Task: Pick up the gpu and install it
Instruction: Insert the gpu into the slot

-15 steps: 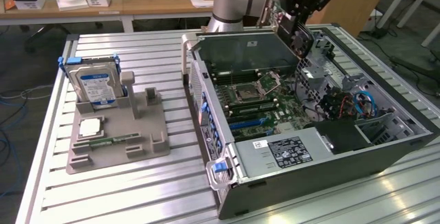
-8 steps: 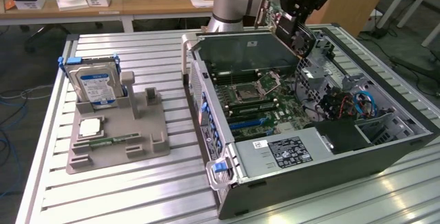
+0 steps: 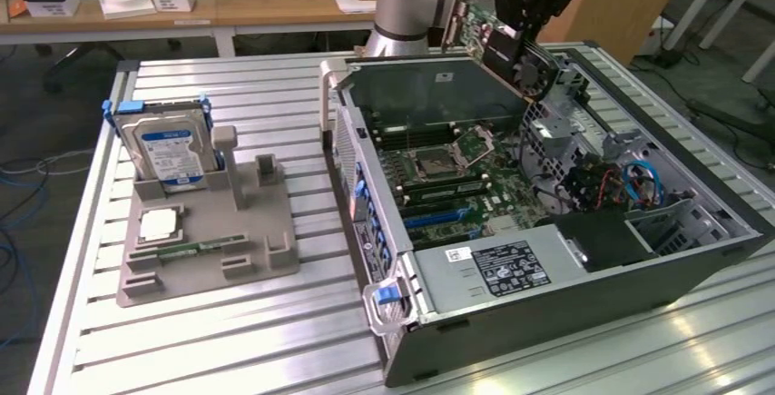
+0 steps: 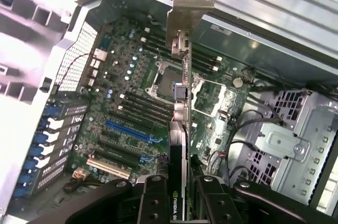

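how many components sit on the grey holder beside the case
3: a blue-labelled hard drive upright at the far end of the grey holder, a square chip flat in front of it, a green memory stick nearest the camera. None looks hidden.

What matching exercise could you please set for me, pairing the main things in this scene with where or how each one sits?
Things:
1. gpu
2. hard drive
3. memory stick
4. computer case

States:
A. lying flat in the grey holder
B. held in the pincer over the computer case
C. standing upright in the grey holder
D. lying open on its side on the table

Pairs: 1-B; 2-C; 3-A; 4-D.
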You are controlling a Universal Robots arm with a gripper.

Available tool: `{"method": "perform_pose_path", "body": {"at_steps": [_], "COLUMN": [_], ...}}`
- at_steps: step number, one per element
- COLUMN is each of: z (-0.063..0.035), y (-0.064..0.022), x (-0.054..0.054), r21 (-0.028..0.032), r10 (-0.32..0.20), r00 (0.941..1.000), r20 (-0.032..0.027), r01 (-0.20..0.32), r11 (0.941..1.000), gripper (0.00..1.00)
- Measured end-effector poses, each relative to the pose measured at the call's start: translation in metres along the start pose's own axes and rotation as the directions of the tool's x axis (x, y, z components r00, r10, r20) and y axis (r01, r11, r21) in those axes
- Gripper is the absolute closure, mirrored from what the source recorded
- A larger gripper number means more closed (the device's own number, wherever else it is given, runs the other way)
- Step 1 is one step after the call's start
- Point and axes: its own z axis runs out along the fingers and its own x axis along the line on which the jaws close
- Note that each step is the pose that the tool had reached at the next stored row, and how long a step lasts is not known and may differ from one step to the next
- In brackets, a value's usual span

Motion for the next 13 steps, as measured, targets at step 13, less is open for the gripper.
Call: {"method": "perform_pose_path", "body": {"at_steps": [13], "z": [0.0016], "y": [-0.0001], "x": [0.0001], "r21": [-0.0052], "r10": [-0.209], "r00": [0.9779], "r20": [-0.0105], "r01": [0.209], "r11": [0.9780], "gripper": [0.74]}}
